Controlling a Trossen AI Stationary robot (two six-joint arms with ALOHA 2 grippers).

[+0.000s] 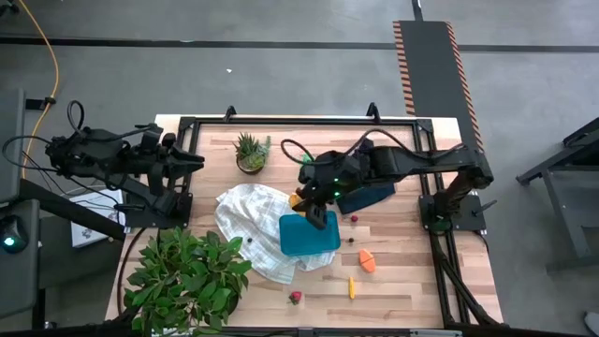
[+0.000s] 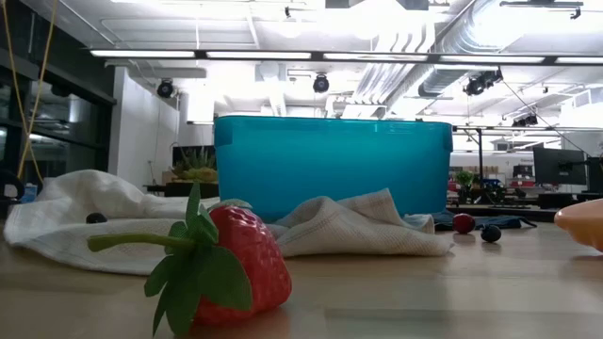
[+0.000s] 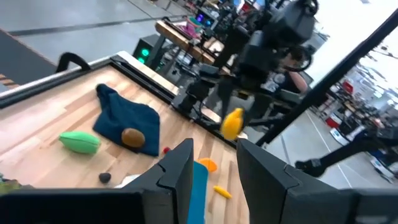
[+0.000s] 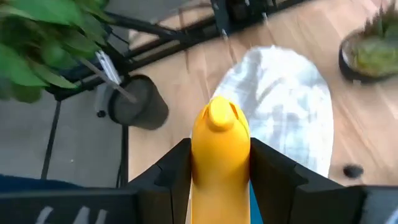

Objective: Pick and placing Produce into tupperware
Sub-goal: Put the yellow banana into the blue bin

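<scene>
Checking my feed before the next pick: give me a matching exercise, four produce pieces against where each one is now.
1 plump yellow fruit
2 brown fruit
3 strawberry
4 green fruit

A on the navy cloth
B in the right pincer
C on bare wood beside the cloth
D closest in the low view

Pairs: 1-B, 2-A, 3-D, 4-C

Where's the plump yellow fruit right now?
The plump yellow fruit is clamped in the right pincer, held above the table's middle in the high view, over the teal box and beside the white cloth.
</scene>
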